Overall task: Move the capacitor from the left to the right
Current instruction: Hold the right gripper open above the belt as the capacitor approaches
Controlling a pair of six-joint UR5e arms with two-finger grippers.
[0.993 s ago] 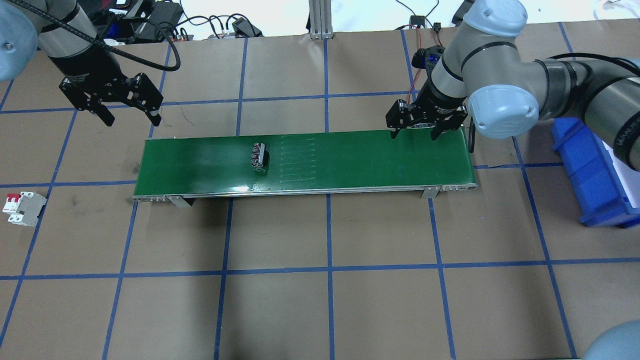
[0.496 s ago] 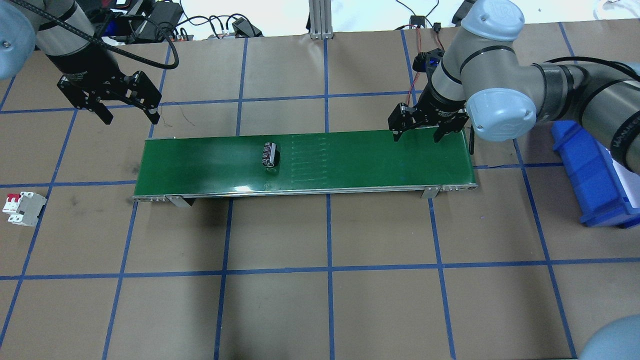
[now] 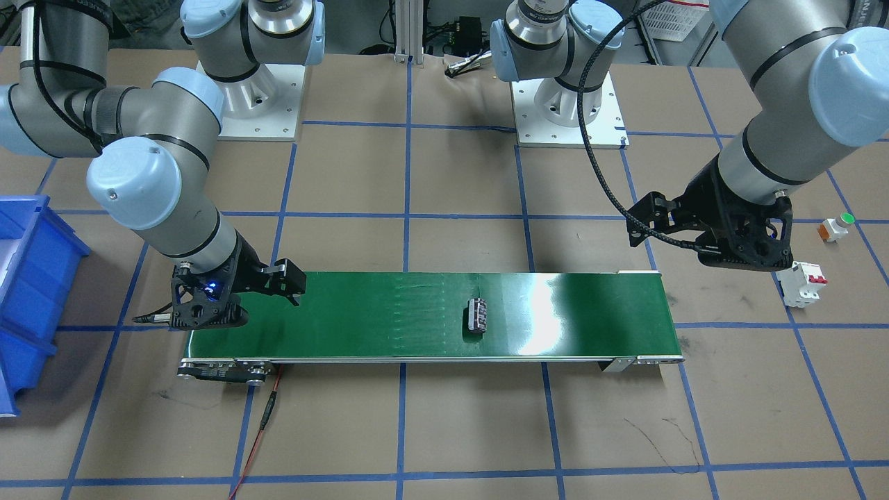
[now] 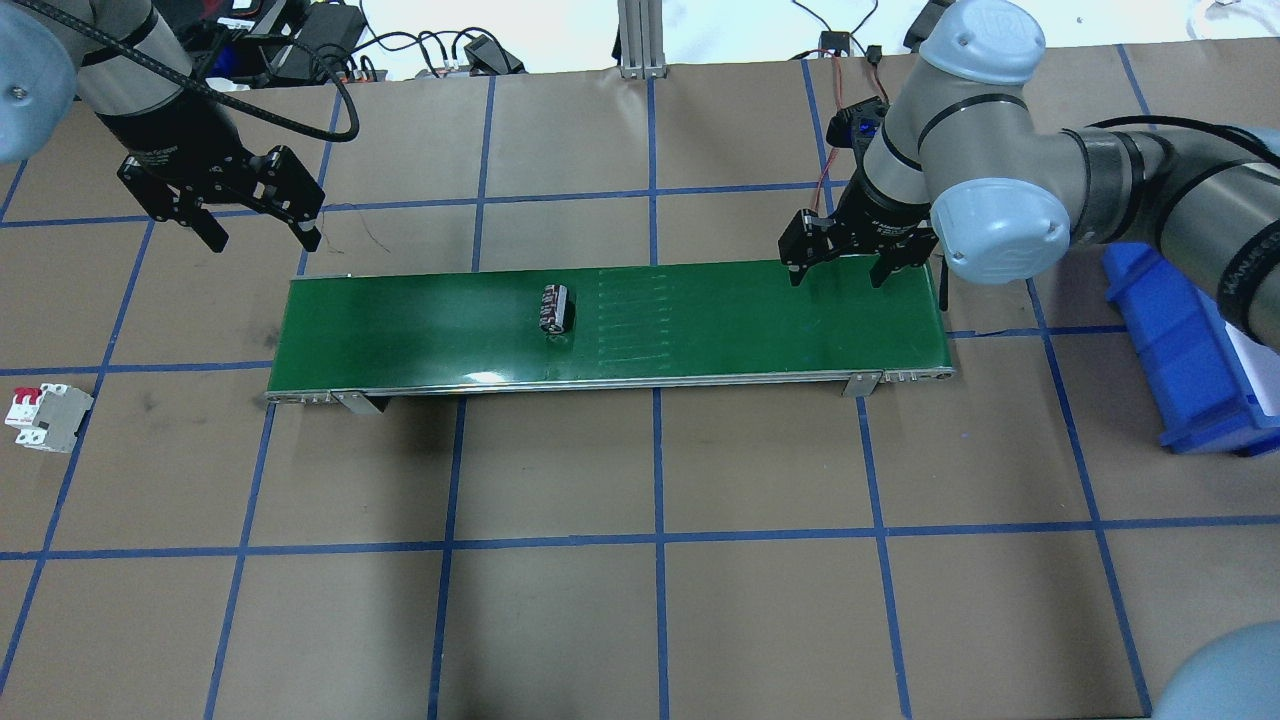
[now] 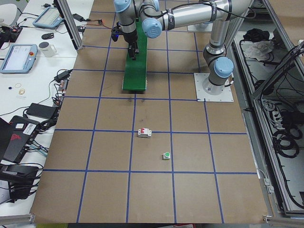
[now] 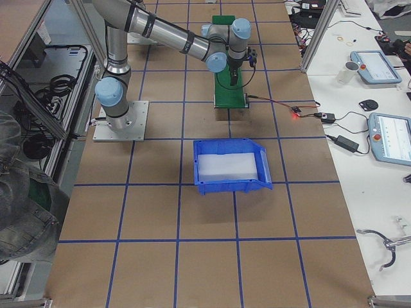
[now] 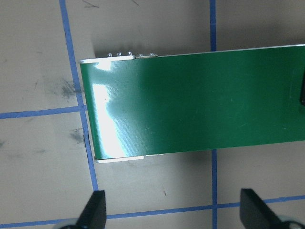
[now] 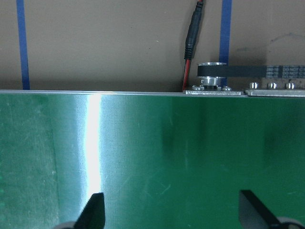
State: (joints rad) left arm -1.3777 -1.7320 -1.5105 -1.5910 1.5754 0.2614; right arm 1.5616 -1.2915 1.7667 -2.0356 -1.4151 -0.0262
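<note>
The capacitor (image 4: pixel 556 309), a small black cylinder with a grey stripe, lies on the green conveyor belt (image 4: pixel 700 340) left of its middle; it also shows in the front-facing view (image 3: pixel 476 315). My left gripper (image 4: pixel 258 232) is open and empty, raised beyond the belt's left end (image 7: pixel 114 119). My right gripper (image 4: pixel 838 272) is open and empty, low over the belt's right end (image 8: pixel 190 157), far from the capacitor. The capacitor shows partly at the right edge of the left wrist view, but not in the right wrist view.
A white breaker with red switch (image 4: pixel 45 417) lies on the table at the left edge. An orange-white button with green cap (image 3: pixel 835 227) sits near it. A blue bin (image 4: pixel 1190 350) stands at the right. A red cable (image 3: pixel 260 423) trails from the belt's right end.
The capacitor has travelled rightward along the belt. The right gripper has shifted slightly right; the left gripper has hardly moved.
</note>
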